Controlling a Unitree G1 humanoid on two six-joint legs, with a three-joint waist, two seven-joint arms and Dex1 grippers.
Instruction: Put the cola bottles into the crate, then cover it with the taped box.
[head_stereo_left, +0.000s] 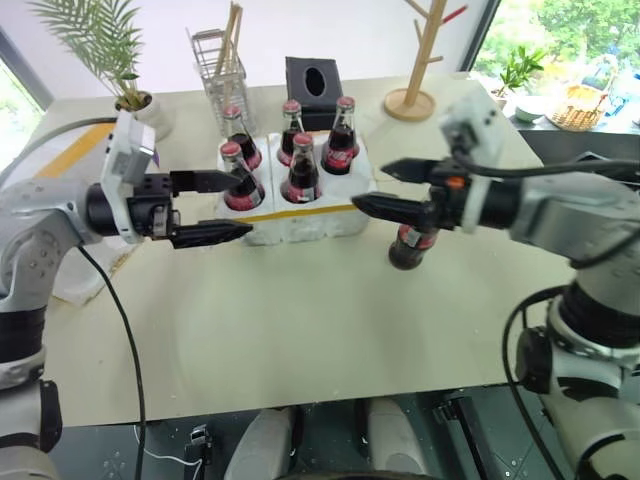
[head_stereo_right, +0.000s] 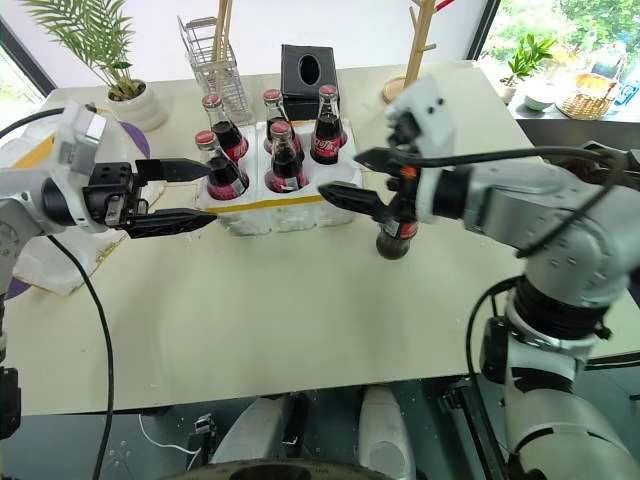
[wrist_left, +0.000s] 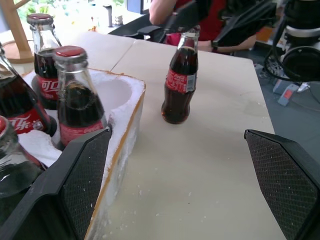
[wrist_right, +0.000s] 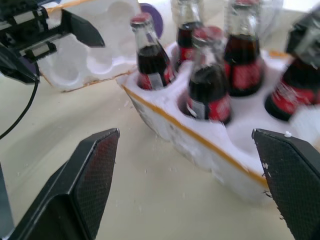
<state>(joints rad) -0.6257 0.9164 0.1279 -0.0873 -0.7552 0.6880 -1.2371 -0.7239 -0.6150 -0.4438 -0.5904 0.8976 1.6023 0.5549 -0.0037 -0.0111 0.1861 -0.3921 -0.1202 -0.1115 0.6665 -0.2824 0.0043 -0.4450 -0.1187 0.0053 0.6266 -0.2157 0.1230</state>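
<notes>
Five cola bottles are seated in the crate and one is left on the table beside it, with both grippers empty.

At the far left a potted plant (head_stereo_left: 135, 95) is seen, and the taped box (wrist_right: 85, 55) is laid on the table's left side, its hollow white inside turned up. The left gripper (head_stereo_left: 225, 208) is held level just left of the crate (head_stereo_left: 300, 215), its fingers spread wide on nothing. The crate is set at the table's (head_stereo_left: 300, 330) middle, with five cola bottles (head_stereo_left: 301, 170) upright in its wells and the near right well bare. Behind it a wire rack (head_stereo_left: 222, 75) and a black tissue box (head_stereo_left: 313, 88) are placed. The sixth bottle (head_stereo_left: 410, 245) is stood on the table just right of the crate, partly hidden by the right gripper (head_stereo_left: 375, 188), whose fingers are also spread, gripping nothing. A wooden stand (head_stereo_left: 415, 95) is seen at the far right.
</notes>
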